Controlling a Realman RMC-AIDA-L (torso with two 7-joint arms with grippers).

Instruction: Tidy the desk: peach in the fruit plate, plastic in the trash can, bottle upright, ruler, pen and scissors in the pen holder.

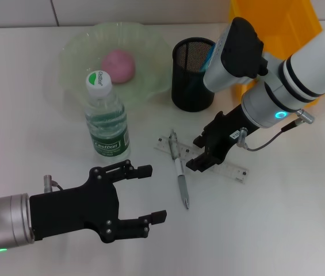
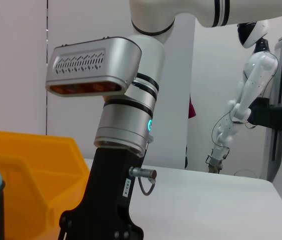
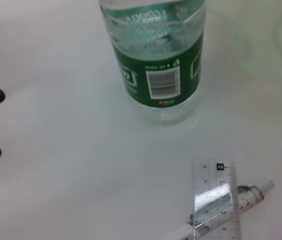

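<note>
Fingers of right gripper (image 1: 201, 154) pressed down over clear flat ruler (image 1: 231, 169) crossing slim pen (image 1: 180, 172); left gripper (image 1: 148, 195) spread wide.

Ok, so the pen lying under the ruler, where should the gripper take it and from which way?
Take the pen from straight above, on the lower barrel clear of the ruler, fingers closing across its narrow width. It lies flat on the table, its upper end resting under the ruler, so a side approach has nothing to get under. The right gripper sits just beside it; the left gripper is open nearby.
</note>
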